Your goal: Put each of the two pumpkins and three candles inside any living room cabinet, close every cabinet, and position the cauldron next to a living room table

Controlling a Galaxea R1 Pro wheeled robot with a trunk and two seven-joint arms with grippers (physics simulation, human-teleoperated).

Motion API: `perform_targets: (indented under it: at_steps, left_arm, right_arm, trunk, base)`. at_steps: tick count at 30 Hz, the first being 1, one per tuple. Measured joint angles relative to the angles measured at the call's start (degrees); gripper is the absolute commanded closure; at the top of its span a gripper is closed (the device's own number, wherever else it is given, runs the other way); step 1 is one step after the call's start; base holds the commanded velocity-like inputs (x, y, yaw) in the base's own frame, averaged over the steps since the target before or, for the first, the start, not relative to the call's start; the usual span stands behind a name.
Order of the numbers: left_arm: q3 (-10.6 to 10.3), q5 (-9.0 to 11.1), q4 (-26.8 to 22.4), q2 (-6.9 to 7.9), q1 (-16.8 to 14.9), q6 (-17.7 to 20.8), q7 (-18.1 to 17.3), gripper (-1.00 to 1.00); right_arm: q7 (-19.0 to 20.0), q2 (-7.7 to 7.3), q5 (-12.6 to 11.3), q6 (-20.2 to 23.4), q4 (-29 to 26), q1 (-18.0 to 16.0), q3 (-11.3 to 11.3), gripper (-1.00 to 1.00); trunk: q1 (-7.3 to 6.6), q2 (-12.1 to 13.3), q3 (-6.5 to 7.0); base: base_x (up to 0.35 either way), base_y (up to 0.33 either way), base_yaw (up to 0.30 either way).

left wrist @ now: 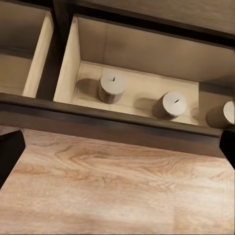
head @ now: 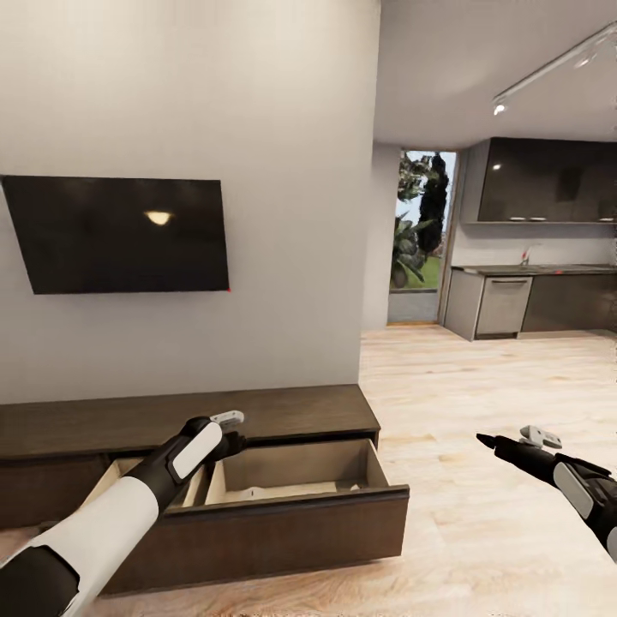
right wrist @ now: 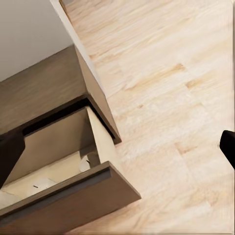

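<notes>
Cabinet (head: 257, 506): right-hand drawer pulled out, three candles (left wrist: 111, 87) standing upright inside on its pale floor. Left tool (head: 230, 433) above that drawer, released. Right tool (head: 514, 441) over floor beside cabinet, released.

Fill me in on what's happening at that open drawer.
The robot faces the cabinet under the wall TV. Its right-hand drawer is pulled out, and three candles stand inside on the pale floor. The left gripper hangs above the open drawer, empty as far as the left wrist view shows. The right gripper is off to the side over bare wood floor, holding nothing visible. The drawer is not closed yet.
</notes>
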Motion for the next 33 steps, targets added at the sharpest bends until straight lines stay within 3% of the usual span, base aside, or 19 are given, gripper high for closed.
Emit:
perform_targets:
  at_steps: [16, 22, 24, 33]
  left_arm:
    - [-0.3, -0.1, 0.0, -0.43, 0.1, -0.1, 0.0, -1.0]
    - [-0.4, -0.2, 0.0, -0.44, 0.5, -0.2, 0.0, -1.0]
    - [-0.4, -0.2, 0.0, -0.43, 0.5, -0.4, 0.1, -1.0]
    - [-0.5, -0.6, 0.0, -0.43, 0.8, -0.8, 0.2, -1.0]
  right_arm:
    - [-1.6, 0.05, 1.1, -0.8, 0.0, 0.0, 0.1, -1.0]
    - [-3.8, 0.2, 5.2, -1.2, 0.0, 0.0, 0.1, -1.0]
    - [-5.0, 0.5, 6.0, -1.6, 0.0, 0.0, 0.1, -1.0]
    - [-6.6, 4.49, 7.3, -2.4, -0.2, 0.0, 0.2, -1.0]
  trunk:
    - [-3.52, 6.4, 3.29]
    - [-4.83, 8.8, 4.8]
    - [-5.27, 9.6, 5.3]
    - [-7.25, 13.2, 7.51]
  base:
    - [-0.325, 0.07, 0.031]
    - [-0.33, 0.004, 0.173]
    - [-0.331, 0.001, 0.185]
    - [-0.331, 0.0, 0.178]
